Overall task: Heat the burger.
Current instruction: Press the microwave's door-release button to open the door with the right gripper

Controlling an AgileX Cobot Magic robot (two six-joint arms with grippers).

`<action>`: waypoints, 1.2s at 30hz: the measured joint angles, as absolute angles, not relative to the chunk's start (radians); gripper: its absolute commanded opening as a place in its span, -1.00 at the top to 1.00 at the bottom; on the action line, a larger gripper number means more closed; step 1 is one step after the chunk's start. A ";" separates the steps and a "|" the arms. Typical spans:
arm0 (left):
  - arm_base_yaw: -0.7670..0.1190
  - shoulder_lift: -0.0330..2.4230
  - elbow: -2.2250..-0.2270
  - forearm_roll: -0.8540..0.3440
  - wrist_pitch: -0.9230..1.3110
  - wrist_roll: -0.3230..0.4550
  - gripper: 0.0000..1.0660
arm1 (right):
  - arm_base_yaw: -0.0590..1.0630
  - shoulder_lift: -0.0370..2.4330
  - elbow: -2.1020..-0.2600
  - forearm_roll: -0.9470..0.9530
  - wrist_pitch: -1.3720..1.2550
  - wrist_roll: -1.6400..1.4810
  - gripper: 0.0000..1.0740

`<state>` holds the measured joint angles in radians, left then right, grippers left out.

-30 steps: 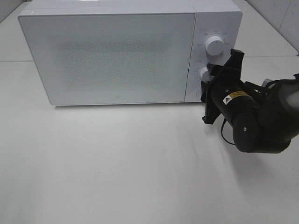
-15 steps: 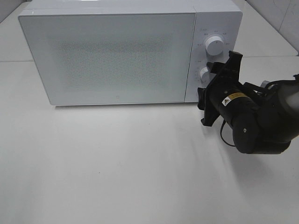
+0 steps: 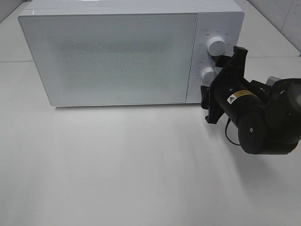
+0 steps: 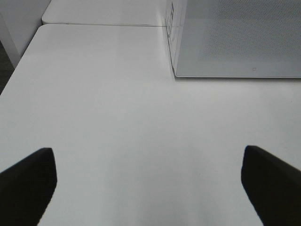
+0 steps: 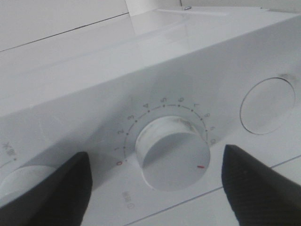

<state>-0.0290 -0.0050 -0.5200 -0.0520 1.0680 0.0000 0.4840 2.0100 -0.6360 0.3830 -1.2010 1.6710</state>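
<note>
The burger is out of view. The white microwave (image 3: 117,56) stands at the back of the table with its frosted door shut, and its corner shows in the left wrist view (image 4: 235,37). My right gripper (image 3: 212,79) is at the control panel, open, with one finger on each side of the lower dial (image 3: 207,74) and not touching it. In the right wrist view the gripper (image 5: 157,162) frames this numbered dial (image 5: 171,153), whose red mark points low and to the right. My left gripper (image 4: 150,186) is open and empty over bare table.
The upper dial (image 3: 215,45) sits above the lower one. The white tabletop (image 3: 117,165) stretches in front of the microwave. A seam between table slabs (image 4: 103,24) runs behind the microwave's left side.
My right gripper has shifted slightly up and to the right at the control panel, and more of the lower dial shows. The microwave door stays shut.
</note>
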 measured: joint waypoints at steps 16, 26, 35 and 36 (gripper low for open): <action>-0.029 -0.005 -0.520 -0.052 1.068 0.000 -0.88 | 0.485 1.836 -0.423 0.387 -1.208 1.484 -0.42; -0.029 -0.005 -0.520 -0.052 1.068 0.000 -0.88 | 0.485 1.525 -0.262 0.384 -1.207 0.889 -0.40; -0.029 -0.005 -0.520 -0.052 1.068 0.000 -0.88 | 0.485 1.279 -0.252 0.362 -1.023 0.420 -0.39; -0.029 -0.005 -0.520 -0.052 1.068 0.000 -0.88 | 0.485 1.250 -0.256 0.359 -0.957 0.359 -0.39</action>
<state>-0.0290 -0.0050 -0.5200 -0.0520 1.0680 0.0000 0.4850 1.2500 -0.2560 0.3590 -0.9570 0.3590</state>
